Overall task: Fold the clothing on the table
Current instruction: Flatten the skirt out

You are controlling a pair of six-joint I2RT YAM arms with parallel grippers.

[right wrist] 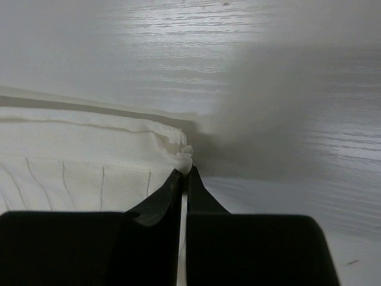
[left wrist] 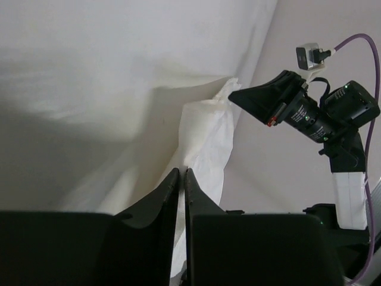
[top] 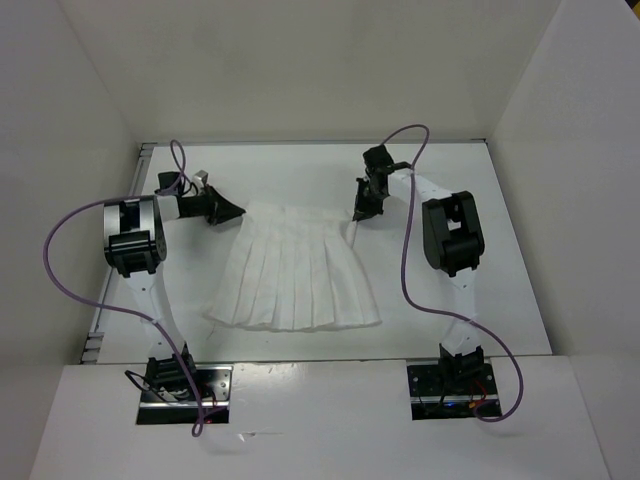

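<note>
The left end effector (top: 240,210) and right end effector (top: 357,216) are each pinching a waistband corner of the skirt (top: 298,275). It is looking light, limp and crease-prone, so these corners seem the best hold.

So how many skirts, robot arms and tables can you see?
skirt: 1
arms: 2 (left arm, right arm)
table: 1
total: 4
</note>
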